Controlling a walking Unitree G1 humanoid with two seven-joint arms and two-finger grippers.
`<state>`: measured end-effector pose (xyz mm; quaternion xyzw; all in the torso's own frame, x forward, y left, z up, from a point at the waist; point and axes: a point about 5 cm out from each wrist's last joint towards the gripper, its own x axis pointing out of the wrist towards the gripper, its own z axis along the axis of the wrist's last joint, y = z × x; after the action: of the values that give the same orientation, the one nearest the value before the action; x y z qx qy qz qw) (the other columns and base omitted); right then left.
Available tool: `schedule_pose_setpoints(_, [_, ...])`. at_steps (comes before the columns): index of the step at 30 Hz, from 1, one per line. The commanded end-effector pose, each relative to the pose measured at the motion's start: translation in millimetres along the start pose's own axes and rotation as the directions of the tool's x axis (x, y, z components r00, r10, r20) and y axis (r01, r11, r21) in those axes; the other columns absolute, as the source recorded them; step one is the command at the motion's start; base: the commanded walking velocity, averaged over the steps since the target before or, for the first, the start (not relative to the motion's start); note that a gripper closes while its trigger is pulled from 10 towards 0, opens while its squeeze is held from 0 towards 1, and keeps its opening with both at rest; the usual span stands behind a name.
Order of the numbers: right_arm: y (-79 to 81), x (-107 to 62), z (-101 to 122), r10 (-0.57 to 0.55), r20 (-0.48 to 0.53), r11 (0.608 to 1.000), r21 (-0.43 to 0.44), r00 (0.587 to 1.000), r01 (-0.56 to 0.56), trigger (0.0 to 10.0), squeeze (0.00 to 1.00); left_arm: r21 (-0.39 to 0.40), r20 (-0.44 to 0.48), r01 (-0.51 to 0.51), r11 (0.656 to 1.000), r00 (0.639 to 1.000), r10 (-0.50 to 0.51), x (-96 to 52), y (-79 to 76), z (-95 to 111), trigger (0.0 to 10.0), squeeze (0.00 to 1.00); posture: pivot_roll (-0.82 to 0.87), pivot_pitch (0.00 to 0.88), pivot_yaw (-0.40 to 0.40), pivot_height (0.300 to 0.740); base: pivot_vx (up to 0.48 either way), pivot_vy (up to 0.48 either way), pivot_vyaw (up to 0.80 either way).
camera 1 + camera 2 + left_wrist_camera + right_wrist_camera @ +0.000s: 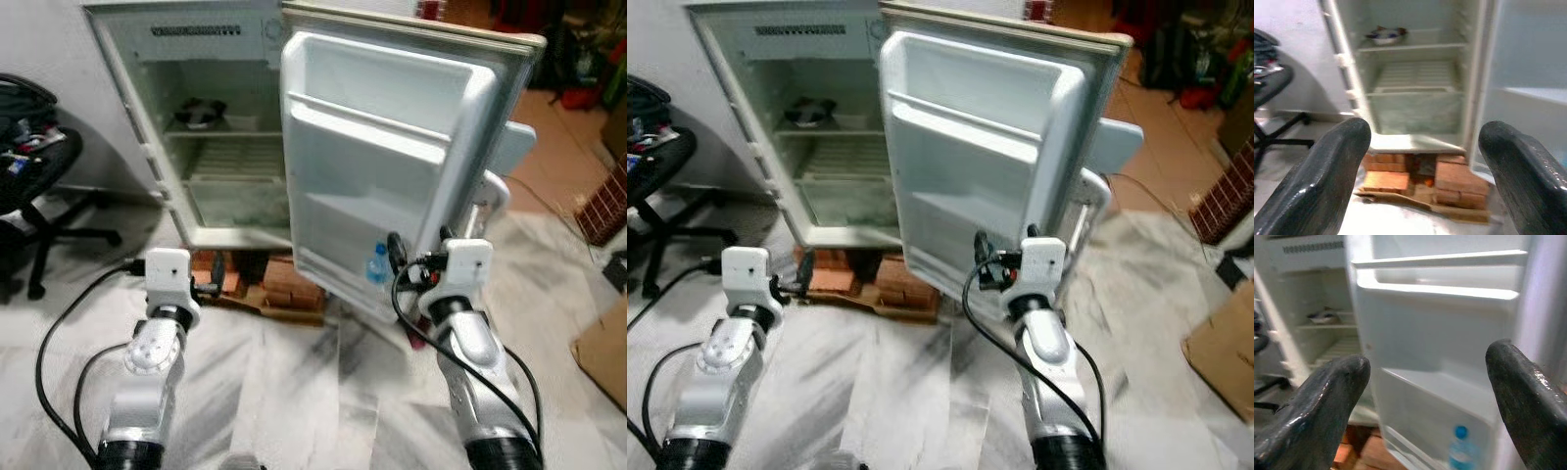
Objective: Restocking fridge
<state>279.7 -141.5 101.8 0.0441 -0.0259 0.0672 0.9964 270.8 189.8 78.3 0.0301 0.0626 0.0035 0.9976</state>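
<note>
A small white fridge (211, 201) stands open ahead, its door (372, 147) swung out toward me. A clear bottle with a blue cap (378, 264) stands in the door's bottom shelf (1440, 391). A white-and-blue bowl (201, 113) sits on the top shelf inside the cabinet. My left gripper (214, 277) is open and empty, low in front of the cabinet. My right gripper (400, 266) is open too, close to the door's lower shelf and just right of the bottle (1460, 450). Its fingers (1327, 396) hold nothing.
The fridge rests on red bricks (284, 284) over flattened cardboard. A black office chair (39, 186) stands at the left. A cardboard box (602, 352) sits at the right edge. White marble tile covers the floor between my arms.
</note>
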Motion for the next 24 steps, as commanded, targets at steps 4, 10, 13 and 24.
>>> schedule_pose_setpoints(4, [-4.2,1.1,6.1,-0.008,0.023,1.0,-0.003,1.0,0.008,10.0,0.0,0.001,0.015,0.014,1.0,1.0,-0.014,1.9,-2.3,4.5,10.0,0.0,0.04,0.02,0.015,0.74,0.408,-0.19,0.0])
schedule_pose_setpoints(10, [-5.4,3.0,6.6,-0.011,0.025,1.0,-0.002,1.0,0.011,10.0,0.0,0.001,0.014,0.015,1.0,1.0,-0.015,2.3,-2.9,4.3,10.0,0.0,0.05,0.018,0.013,0.74,0.378,-0.268,0.0])
schedule_pose_setpoints(13, [-5.4,3.1,6.5,-0.011,0.025,1.0,-0.001,1.0,0.011,10.0,0.0,-0.007,0.013,0.023,1.0,1.0,-0.023,1.9,-3.4,4.2,10.0,0.0,0.05,0.018,0.011,0.74,0.336,-0.292,0.0])
schedule_pose_setpoints(24, [-4.8,2.0,4.4,0.007,0.02,1.0,0.005,1.0,-0.007,10.0,0.0,-0.004,0.009,0.007,1.0,1.0,-0.007,0.5,-3.6,2.7,10.0,0.0,0.05,0.018,0.008,0.74,0.03,-0.027,0.0])
